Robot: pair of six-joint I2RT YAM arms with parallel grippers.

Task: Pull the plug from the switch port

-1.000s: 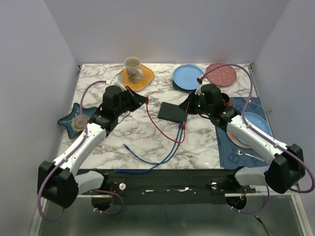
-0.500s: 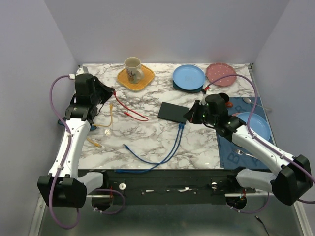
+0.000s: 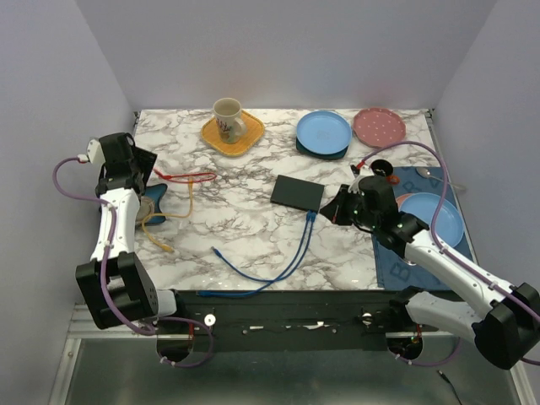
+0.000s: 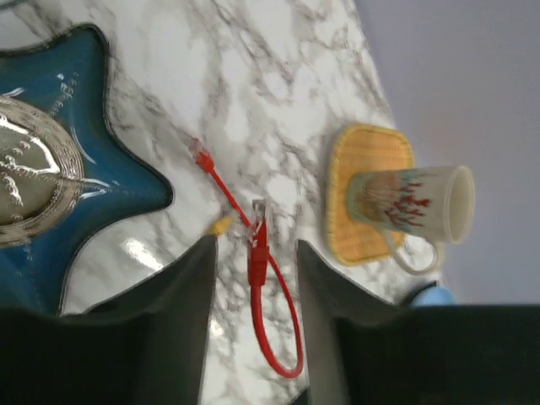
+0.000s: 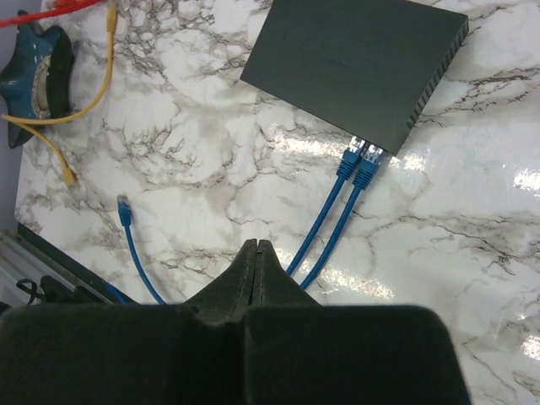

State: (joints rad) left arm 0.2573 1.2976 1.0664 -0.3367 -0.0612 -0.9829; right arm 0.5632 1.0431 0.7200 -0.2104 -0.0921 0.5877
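Observation:
The flat black switch (image 3: pixel 297 193) lies mid-table, its port edge (image 5: pixel 396 139) facing me. Two blue plugs (image 5: pixel 360 163) sit side by side in that edge, and their cables (image 3: pixel 291 253) run toward the near table edge. A red cable (image 3: pixel 184 177) lies loose on the marble at the far left. One of its plugs (image 4: pixel 257 229) is in view between the fingers of my open left gripper (image 4: pixel 256 249), untouched by either. My right gripper (image 5: pixel 257 246) is shut on nothing and hovers a little short of the blue plugs.
A yellow cable (image 3: pixel 164 215) and a blue star dish (image 4: pixel 51 177) lie beside the red cable. A mug on a yellow coaster (image 3: pixel 229 120), blue plates (image 3: pixel 323 131) and a pink plate (image 3: pixel 378 126) stand at the back. A blue placemat with a plate (image 3: pixel 430 215) lies right. A loose blue plug (image 5: pixel 125 207) lies near the front.
My left arm swung from the switch to the far left, dragging the red cable with it, then opened and let it go. The right gripper drew back slightly from the switch.

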